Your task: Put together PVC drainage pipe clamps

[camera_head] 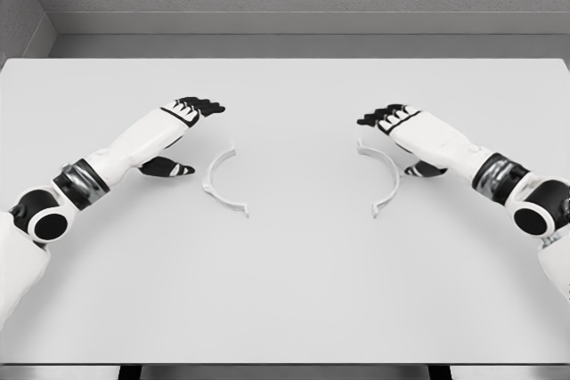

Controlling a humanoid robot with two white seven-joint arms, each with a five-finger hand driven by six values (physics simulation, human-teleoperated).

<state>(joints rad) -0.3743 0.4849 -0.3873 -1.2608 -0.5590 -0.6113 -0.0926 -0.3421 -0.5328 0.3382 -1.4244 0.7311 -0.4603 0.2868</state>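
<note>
Two white half-ring clamp pieces lie flat on the white table (285,291). The left clamp half (219,186) curves open toward the right, just right of my left hand (183,135). The right clamp half (389,175) curves open toward the left, just left of my right hand (401,140). Both hands hover over the table with black fingers extended and thumbs held low, holding nothing. Each hand is beside its clamp half, apart from it as far as I can tell.
The table's far edge meets a grey wall and floor strip behind (285,42). The near edge (285,364) runs along the bottom of the picture. Nothing else stands on the table.
</note>
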